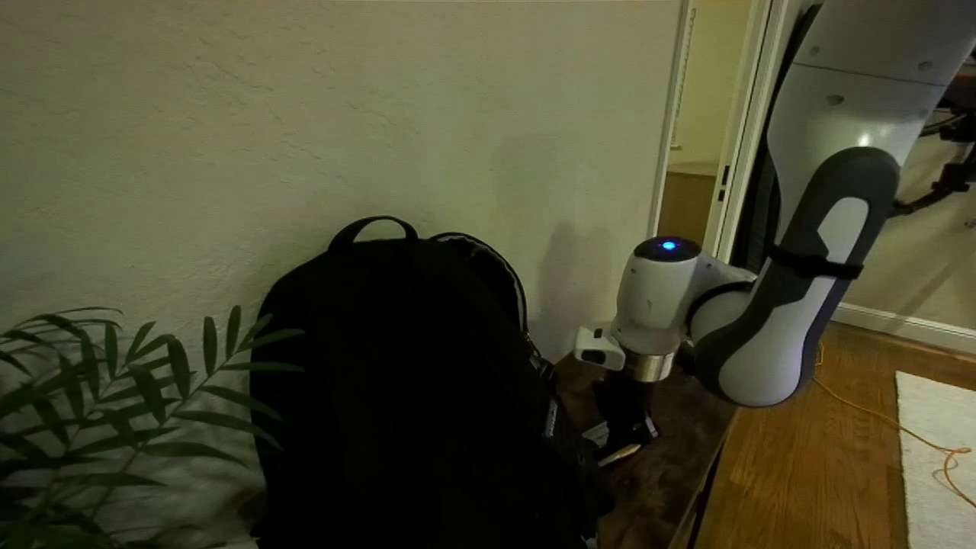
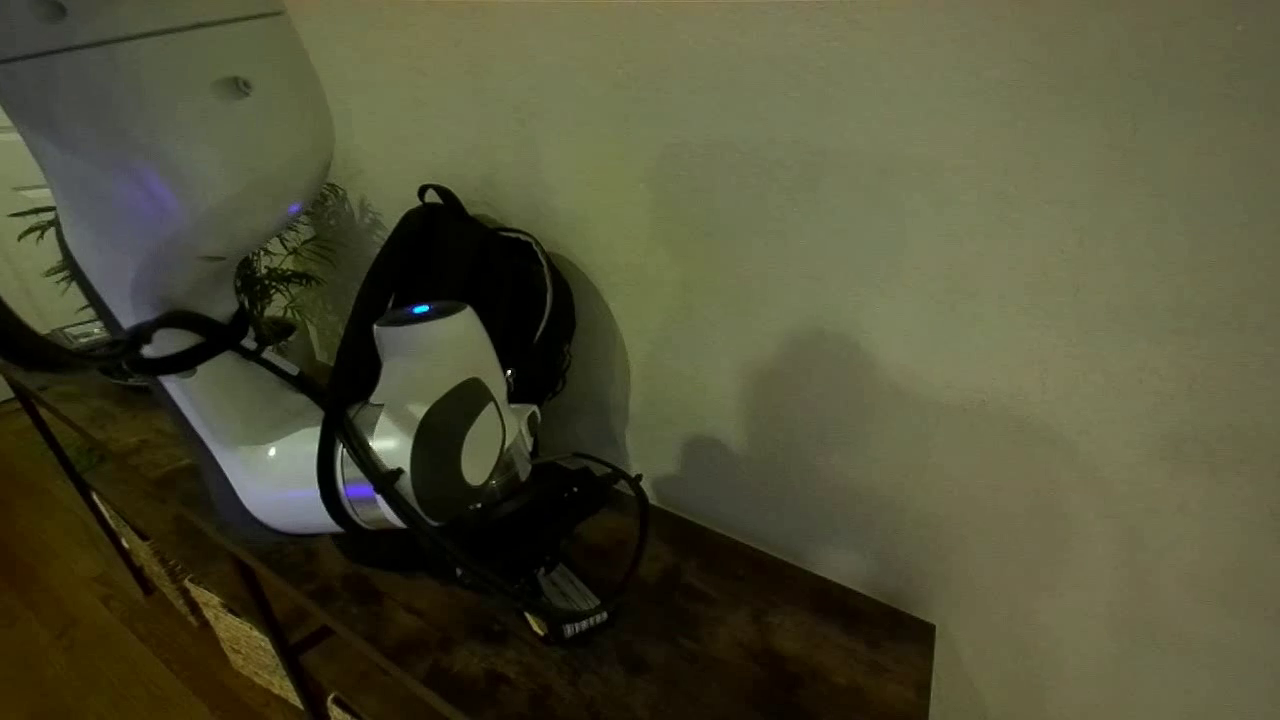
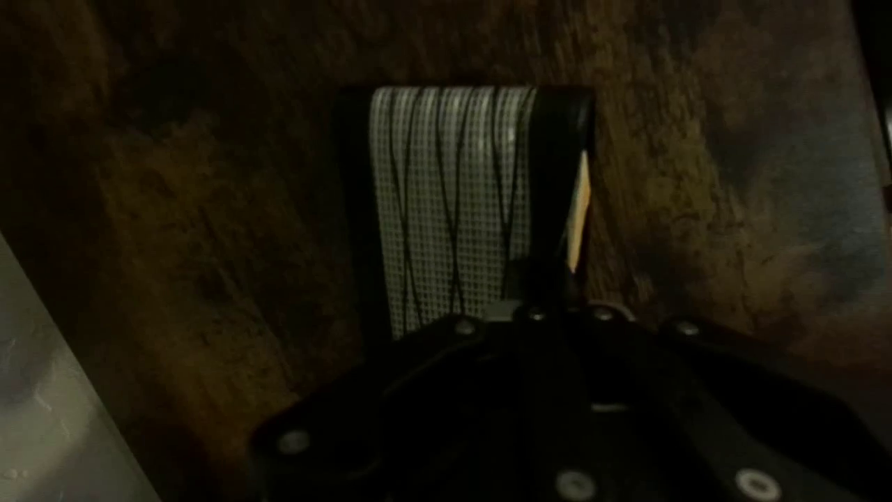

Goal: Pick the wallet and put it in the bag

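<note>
Your gripper looks narrow, pinching the striped wallet at its right edge; probably light and pliable, better held nearer its middle.

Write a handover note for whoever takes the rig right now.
Gripper: appears shut on the wallet, near one edge; the wrist view is dark, so check the grip.
Wallet: outside the bag, low at the tabletop; I cannot tell whether it is lifted clear.
Bag: black backpack standing by the wall, top partly open.
Done: wallet reached and apparently gripped.
Left: raise it, bring it to the bag, put it inside, release.
</note>
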Controlling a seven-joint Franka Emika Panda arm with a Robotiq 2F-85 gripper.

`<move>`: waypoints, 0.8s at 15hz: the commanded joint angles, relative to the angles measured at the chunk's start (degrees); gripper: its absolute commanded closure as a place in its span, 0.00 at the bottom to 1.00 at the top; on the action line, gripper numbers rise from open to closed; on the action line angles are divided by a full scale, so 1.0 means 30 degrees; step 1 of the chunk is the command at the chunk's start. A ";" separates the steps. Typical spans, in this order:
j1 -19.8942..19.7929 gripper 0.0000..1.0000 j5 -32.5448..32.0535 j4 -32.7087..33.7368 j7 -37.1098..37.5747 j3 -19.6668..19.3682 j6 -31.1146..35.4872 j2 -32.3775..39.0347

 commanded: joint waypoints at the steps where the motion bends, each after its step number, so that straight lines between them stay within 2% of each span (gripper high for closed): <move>1: -0.1898 0.98 0.0905 -0.1080 -0.1026 0.2135 -0.3147 -0.2095; 5: -0.3595 0.98 0.3464 -0.0044 -0.2883 0.4126 -0.7097 -0.2827; 7: -0.4018 0.98 0.4845 0.0815 -0.3978 0.4516 -0.8435 -0.2861; 12: -0.4311 0.98 0.7403 0.3347 -0.5568 0.4314 -1.0329 -0.2130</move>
